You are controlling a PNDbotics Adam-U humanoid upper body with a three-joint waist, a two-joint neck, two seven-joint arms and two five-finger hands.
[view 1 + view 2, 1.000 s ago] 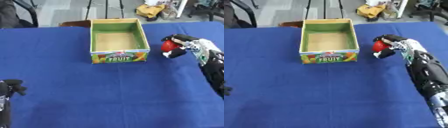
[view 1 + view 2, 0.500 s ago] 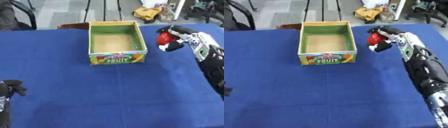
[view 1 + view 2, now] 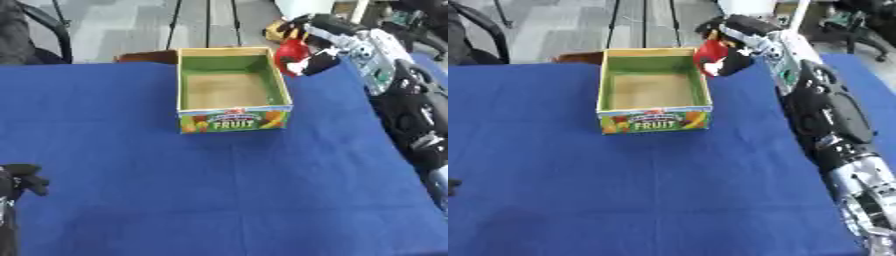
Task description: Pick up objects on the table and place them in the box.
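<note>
Red object held at the far right corner of the box

Red object (image 3: 291, 50), small and rounded, sits in the right hand (image 3: 315, 50), whose fingers and thumb are curled round it. It is up off the tabletop (image 3: 219, 200), just beside the far right corner of the box (image 3: 229, 90), level with or a little above the rim. From here I cannot tell whether it is already over the opening or just outside the right wall. What kind of thing it is I cannot make out beyond its colour and shape.

The box is a green-walled cardboard carton with a plain brown floor, and its near wall carries a picture label reading FRUIT. It stands on the blue cloth of the tabletop close to the far edge, a bit left of the middle, with its open top facing up. Nothing shows inside it.

The right arm (image 3: 833, 120) comes in along the right edge of the tabletop, black with silver joints, and reaches toward the far edge so that the hand ends up beside the box.

The left hand (image 3: 19, 180) shows at the near left corner, low in the left eye view, well apart from the box. Its dark fingers are curled and hold nothing.

Beyond the far edge there is grey floor (image 3: 122, 30) and the legs of a stand (image 3: 175, 20).
</note>
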